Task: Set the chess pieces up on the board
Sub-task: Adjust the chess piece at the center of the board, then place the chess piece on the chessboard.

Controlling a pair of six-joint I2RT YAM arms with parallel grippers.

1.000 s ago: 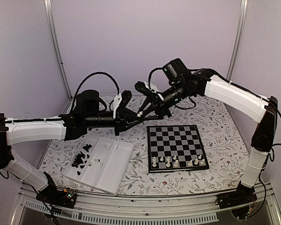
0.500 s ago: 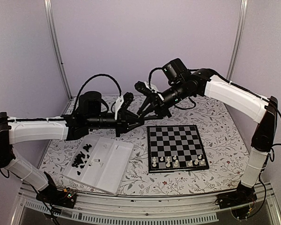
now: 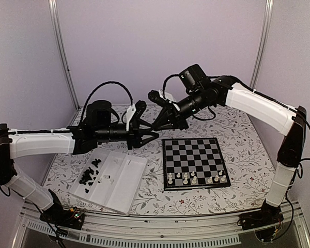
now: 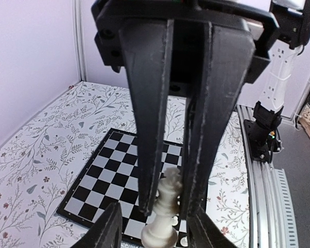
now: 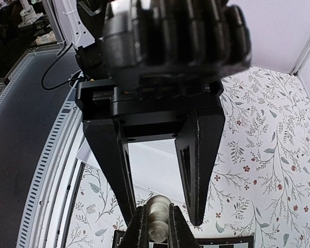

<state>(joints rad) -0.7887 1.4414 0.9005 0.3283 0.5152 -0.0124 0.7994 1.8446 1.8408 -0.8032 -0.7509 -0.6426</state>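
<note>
Above the counter (image 3: 243, 134), near the far corner of the board (image 3: 195, 161), the left gripper (image 3: 153, 136) has parted its jaws and let go. The right gripper (image 3: 157, 125) has pinched tight on a cream chess piece (image 4: 164, 212) in mid-air. The handover looks done, so placing it should come next.

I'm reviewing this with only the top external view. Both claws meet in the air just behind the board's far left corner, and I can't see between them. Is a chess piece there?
Observer: Yes. The right wrist view shows one cream-white chess piece in the air between the claws.
Operator: Which claw has it?
Observer: The right claw. In its own view, its fingers are shut tight on the piece from both sides.
Operator: And the left one?
Observer: The left claw is open. In the left wrist view its fingertips stand apart on either side of the piece, clear of it.
</note>
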